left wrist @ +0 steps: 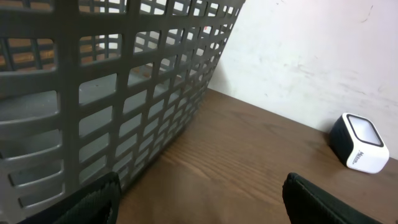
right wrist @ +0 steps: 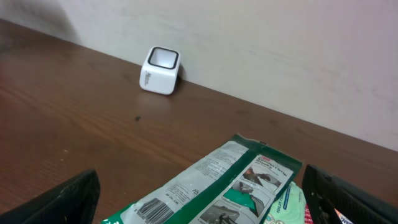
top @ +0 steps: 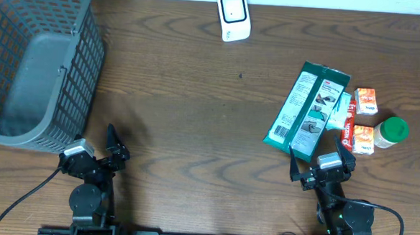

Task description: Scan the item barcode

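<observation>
A flat green and white packet (top: 306, 108) lies on the table at the right, its barcode (right wrist: 157, 206) facing up near its lower left corner. The white cube-shaped scanner (top: 233, 16) stands at the back edge of the table; it also shows as the scanner (left wrist: 360, 143) and the scanner (right wrist: 160, 70) in the wrist views. My right gripper (top: 317, 169) stands open just in front of the packet, nothing between its fingers. Near the front left, my left gripper (top: 96, 155) is open and empty beside the basket.
A grey mesh basket (top: 37, 58) fills the back left corner. Right of the packet lie a pale green pouch (top: 340, 110), two small orange boxes (top: 366, 101), a red tube and a green-lidded jar (top: 391, 132). A wall runs behind the table.
</observation>
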